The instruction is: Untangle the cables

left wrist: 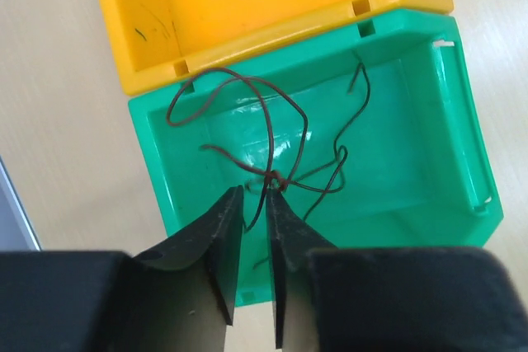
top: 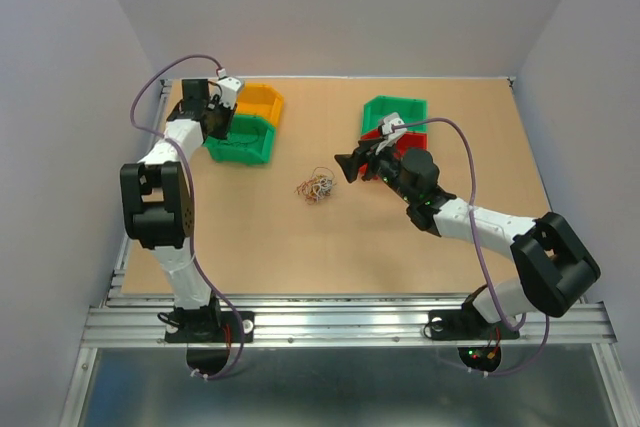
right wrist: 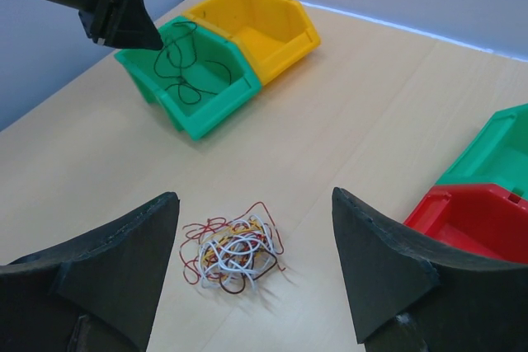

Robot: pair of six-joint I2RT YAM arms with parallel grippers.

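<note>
Smooth pale wood tabletop (top: 400,237): cables (right wrist: 235,251), thin glossy tangled wad, lain at centre. One dark wire (left wrist: 268,121) looped in green plastic bin (left wrist: 462,121), below jaws of left gripper (left wrist: 255,194), parted narrowly. Wide-spread right gripper (right wrist: 254,199) held above wad, nothing gripped.

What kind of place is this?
Probably a robotics lab test cell: left arm and right arm bolted to a metal rail, white walls enclosing a wooden table, plastic bins and tangled cables.

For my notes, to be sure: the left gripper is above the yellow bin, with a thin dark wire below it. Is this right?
Not quite. The left gripper is above the green bin, not the yellow bin beside it; the thin dark wire below it reaches into that green bin. The left wrist view shows this.
</note>
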